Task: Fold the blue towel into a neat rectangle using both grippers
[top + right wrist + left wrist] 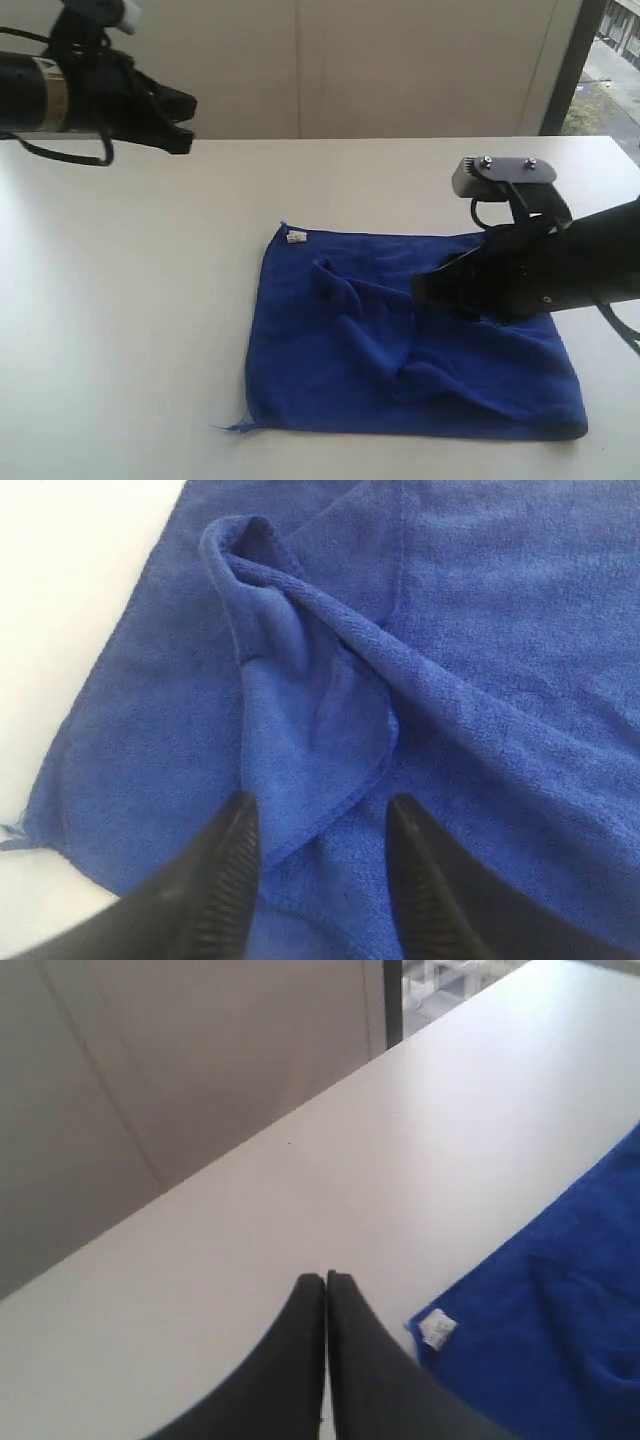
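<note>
Tabletop (120, 330), pale and wide, carries the blue towel (330, 380) in the lower centre-right of the exterior view. The towel lies spread out but rumpled, with soft ridges running across its middle, and a small white tag (296, 237) sits at its upper left corner. The right gripper (428, 286) reaches in from the right edge and hangs low over the right half of the cloth; from here I cannot make out how far apart it stands. The left gripper (183, 125) is up in the upper left of the frame, raised above the tabletop and well apart from the towel. A window (610, 60) shows at the upper right.

From the left wrist view, the left gripper (326, 1282) has its fingers (305, 1310) pressed flat together with nothing between them. The towel (560, 1300) fills the lower right of that frame, its tag (437, 1329) just beside the fingers, and a wall (150, 1060) stands behind the tabletop (400, 1160).

From the right wrist view, the right gripper (322, 810) has its fingers (235, 870) spread apart over the towel (500, 680). A raised fold of cloth (300, 710) runs down into the gap between them, unclamped.
</note>
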